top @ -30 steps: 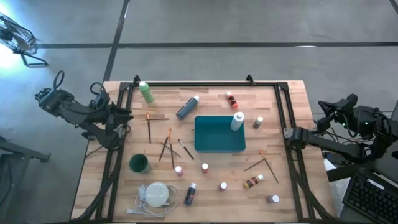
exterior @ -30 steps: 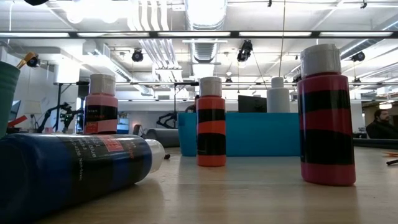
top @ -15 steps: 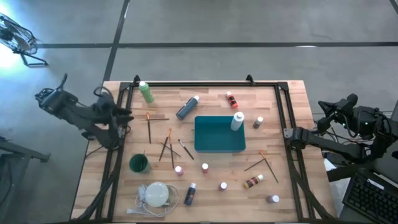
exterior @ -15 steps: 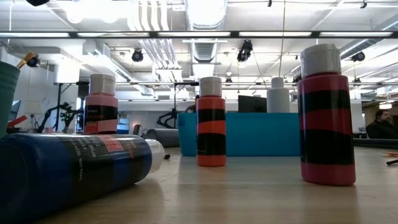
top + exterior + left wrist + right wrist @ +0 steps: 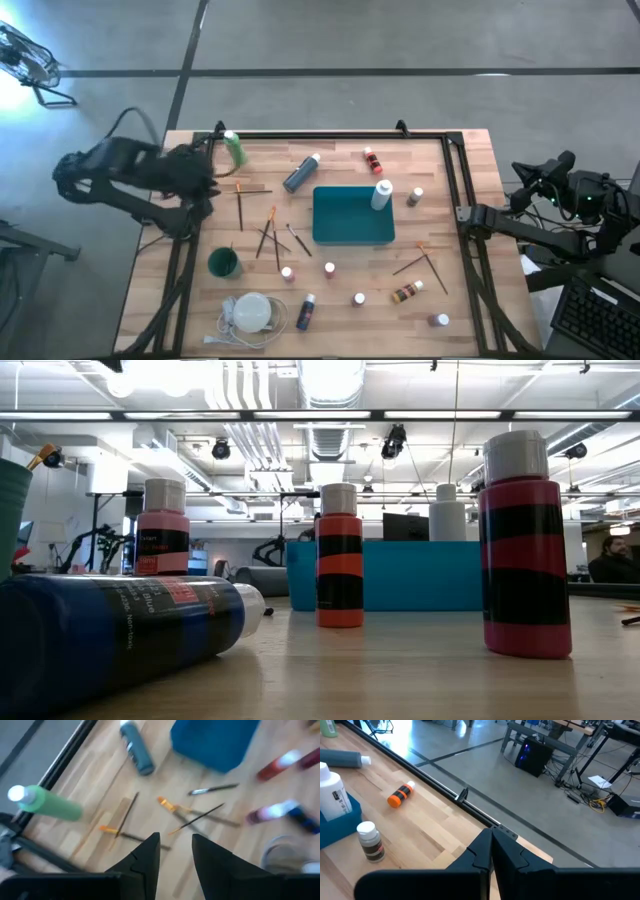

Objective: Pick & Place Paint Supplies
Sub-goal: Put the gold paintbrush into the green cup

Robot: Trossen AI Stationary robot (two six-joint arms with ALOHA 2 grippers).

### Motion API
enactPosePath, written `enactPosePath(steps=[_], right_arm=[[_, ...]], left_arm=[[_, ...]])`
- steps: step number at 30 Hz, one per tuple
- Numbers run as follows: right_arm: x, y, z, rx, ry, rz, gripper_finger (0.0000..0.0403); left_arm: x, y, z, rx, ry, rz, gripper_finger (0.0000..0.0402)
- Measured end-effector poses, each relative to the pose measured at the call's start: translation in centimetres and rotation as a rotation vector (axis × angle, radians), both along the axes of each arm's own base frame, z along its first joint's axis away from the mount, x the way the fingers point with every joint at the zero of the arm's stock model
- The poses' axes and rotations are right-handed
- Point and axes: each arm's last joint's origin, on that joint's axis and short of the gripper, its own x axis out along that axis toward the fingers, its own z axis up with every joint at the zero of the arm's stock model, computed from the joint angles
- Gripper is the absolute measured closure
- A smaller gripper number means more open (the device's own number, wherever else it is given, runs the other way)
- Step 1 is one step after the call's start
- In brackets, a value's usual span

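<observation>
Paint bottles and brushes lie scattered on the wooden table. A green bottle [image 5: 235,148] and a grey-blue bottle [image 5: 301,172] lie on their sides at the far left. A white bottle [image 5: 382,194] stands in the teal tray [image 5: 352,236]. Thin brushes [image 5: 270,235] lie left of the tray, and two more brushes [image 5: 120,822] lie under my left gripper [image 5: 175,855]. It hangs open above the table's left edge and is blurred in the high view [image 5: 207,168]. My right gripper [image 5: 491,845] waits shut over the table's right edge [image 5: 462,213].
A green cup [image 5: 223,263] and a white disc with a cord [image 5: 252,312] stand at the near left. Small bottles [image 5: 330,270] stand along the near side, and more brushes [image 5: 425,262] lie at the near right. A black frame rail [image 5: 320,135] runs round the table.
My left gripper has barely moved sideways at the table's left edge. It has come down a little, and its wrist has turned. It shows blurred now. The bottles, brushes and tray have stayed where they were.
</observation>
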Motion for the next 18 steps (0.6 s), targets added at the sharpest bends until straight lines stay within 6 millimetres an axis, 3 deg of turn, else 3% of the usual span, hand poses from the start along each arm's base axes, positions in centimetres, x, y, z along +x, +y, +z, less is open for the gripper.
enactPosePath(steps=[6, 13, 18], right_arm=[[0.0, 0.0, 0.0, 0.000, 0.000, 0.000, 0.0394], [0.0, 0.0, 0.0, -0.001, 0.001, 0.000, 0.0394], [0.0, 0.0, 0.0, -0.001, 0.001, 0.000, 0.0394]], left_arm=[[2.7, 3.6, -2.6, -0.068, 0.196, -0.103, 0.0282], [2.3, 6.1, -4.7, -0.095, 0.295, -0.050, 0.0282], [1.0, 6.7, -6.8, -0.121, 0.363, 0.007, 0.0283]])
